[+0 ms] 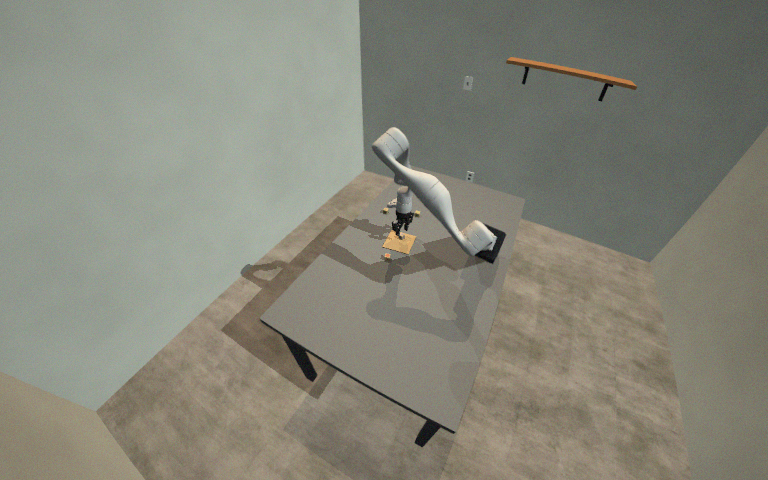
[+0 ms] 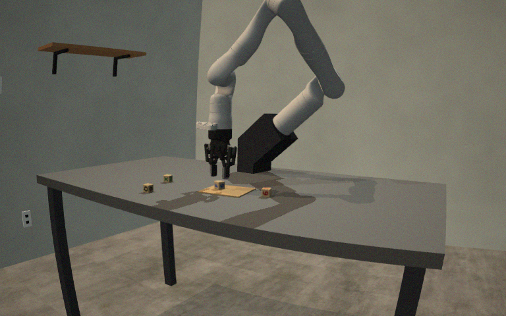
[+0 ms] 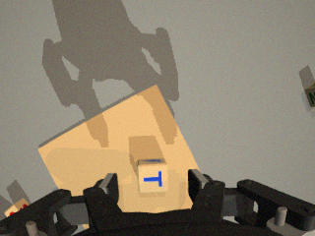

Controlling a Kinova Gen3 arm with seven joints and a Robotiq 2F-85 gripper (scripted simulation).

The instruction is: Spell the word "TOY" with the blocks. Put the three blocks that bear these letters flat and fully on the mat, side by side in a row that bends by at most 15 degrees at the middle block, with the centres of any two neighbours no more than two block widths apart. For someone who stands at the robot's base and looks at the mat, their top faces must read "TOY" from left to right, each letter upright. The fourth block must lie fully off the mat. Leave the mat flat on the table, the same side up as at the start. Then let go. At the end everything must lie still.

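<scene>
Above the mat (image 1: 399, 247) (image 2: 238, 191) (image 3: 118, 118), the robot's gripper (image 1: 399, 233) (image 2: 219, 176) (image 3: 153, 183) points down with its fingers apart and nothing held between them. The T block (image 1: 401, 237) (image 2: 219, 185) (image 3: 153, 178) is below the fingertips, and in the wrist view it shows in the gap between them. It sits flat on the mat with a blue T on top; seen from the wrist, that letter lies on its side, its bar toward the right and its stem pointing left.

The other three blocks are off the mat, on the gray table (image 1: 368, 350) (image 2: 335, 223) (image 3: 246, 39). Near one side of the mat is the red-marked block (image 1: 387, 256) (image 2: 265, 192) (image 3: 17, 208), with a red 6 on the side that faces the exterior view. Across the mat, well apart from it, are the green-marked block (image 1: 417, 213) (image 2: 167, 178) (image 3: 311, 95) and the dark-marked block (image 1: 385, 210) (image 2: 147, 187). Their top letters are too small or too cut off to read. Only one letter is on the mat, so the word is unfinished. The arm's shadow falls across the mat and the table.
</scene>
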